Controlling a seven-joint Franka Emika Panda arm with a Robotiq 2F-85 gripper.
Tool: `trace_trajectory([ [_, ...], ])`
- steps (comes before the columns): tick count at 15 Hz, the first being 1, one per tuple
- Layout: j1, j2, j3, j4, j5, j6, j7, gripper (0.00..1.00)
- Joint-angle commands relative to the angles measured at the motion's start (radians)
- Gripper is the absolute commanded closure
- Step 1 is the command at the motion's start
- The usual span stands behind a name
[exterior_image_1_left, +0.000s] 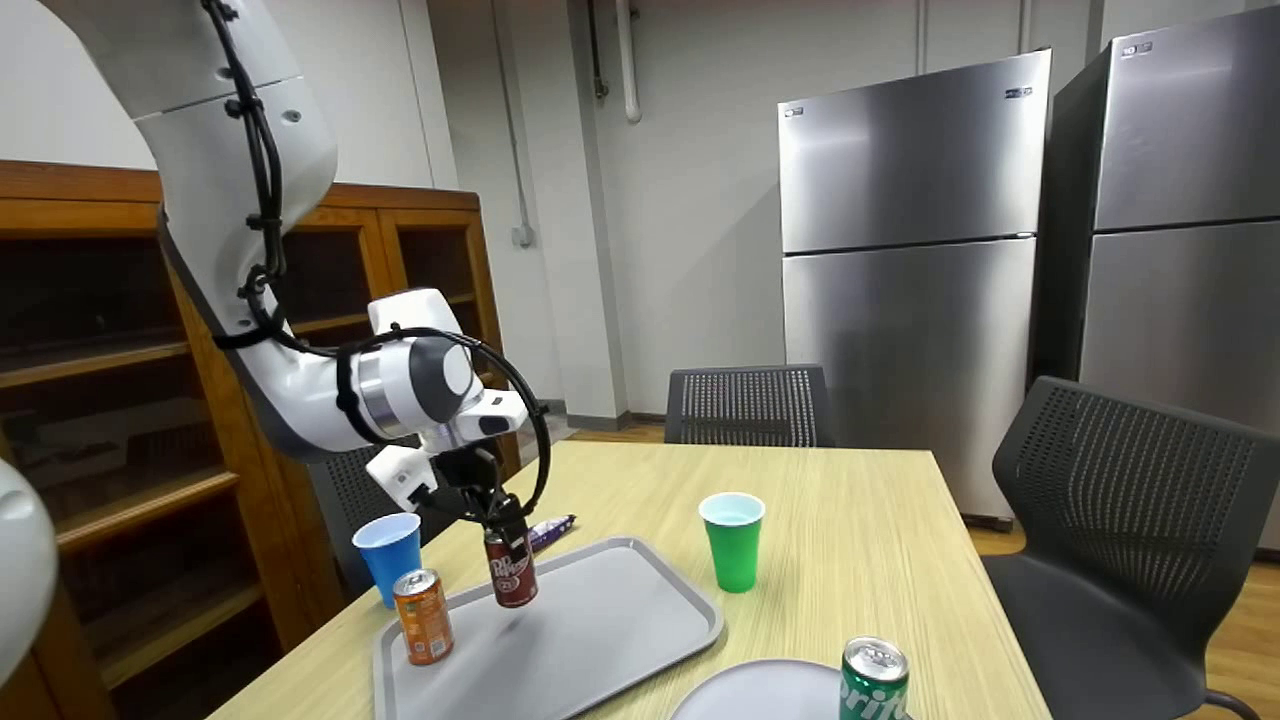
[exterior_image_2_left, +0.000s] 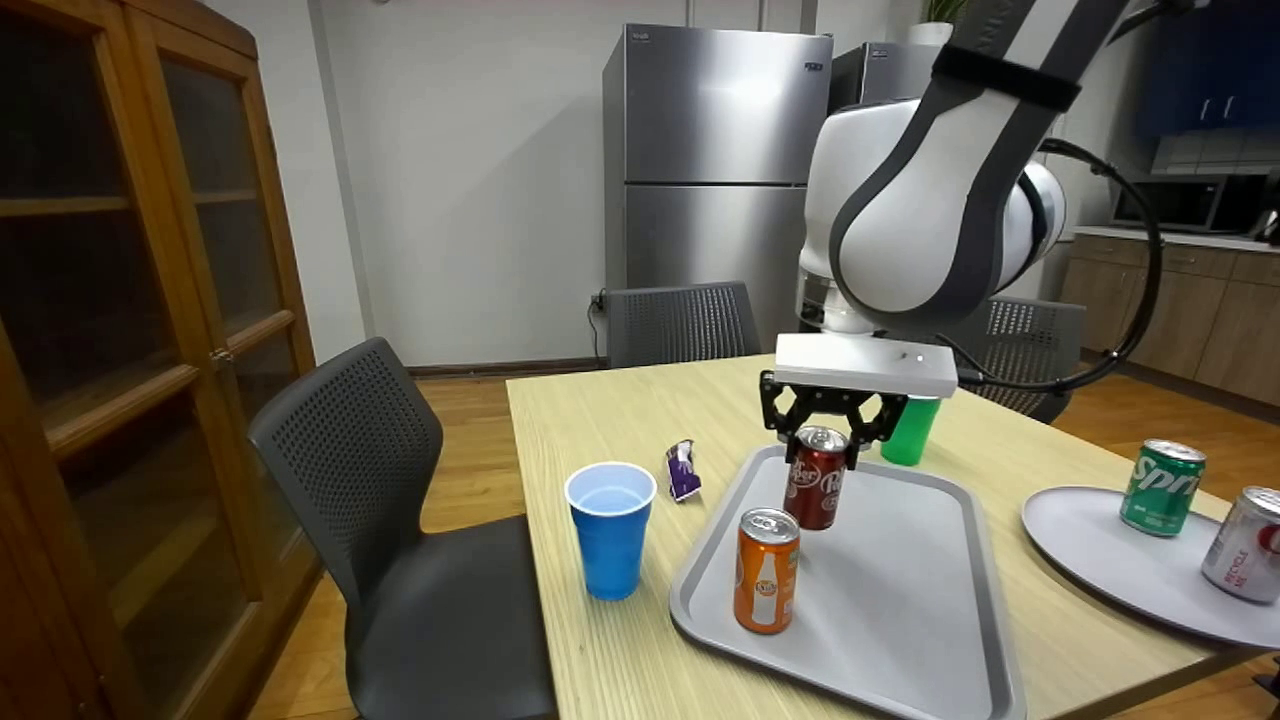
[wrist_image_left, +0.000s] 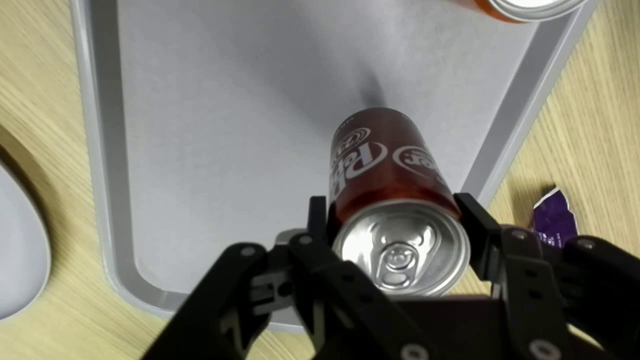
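Observation:
My gripper (exterior_image_2_left: 822, 452) is shut on a dark red Dr Pepper can (exterior_image_2_left: 818, 490), with a finger on each side near its top. The can (exterior_image_1_left: 513, 575) hangs nearly upright, a little above the grey tray (exterior_image_1_left: 620, 610), its shadow apart from its base. In the wrist view, the can's silver lid and tab (wrist_image_left: 400, 255) show between the fingers. An orange can (exterior_image_2_left: 767, 575) stands upright on the tray near the held can. It also shows in an exterior view (exterior_image_1_left: 424, 620), and partly at the top of the wrist view (wrist_image_left: 537, 7).
A blue cup (exterior_image_2_left: 612, 530) and a purple wrapper (exterior_image_2_left: 683, 470) are on the table beside the tray. A green cup (exterior_image_1_left: 733, 545) stands across the tray. A grey plate (exterior_image_2_left: 1080, 520) holds a green Sprite can (exterior_image_2_left: 1163, 487) and a silver can (exterior_image_2_left: 1245, 545). Chairs (exterior_image_1_left: 745, 405) surround the table.

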Motion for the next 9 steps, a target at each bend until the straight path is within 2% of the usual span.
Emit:
trace_trajectory([
  [1, 0.0, 0.012, 0.027, 0.025, 0.005, -0.001, 0.031, 0.62],
  [9, 0.013, 0.085, 0.028, 0.087, 0.015, 0.013, 0.046, 0.62],
])
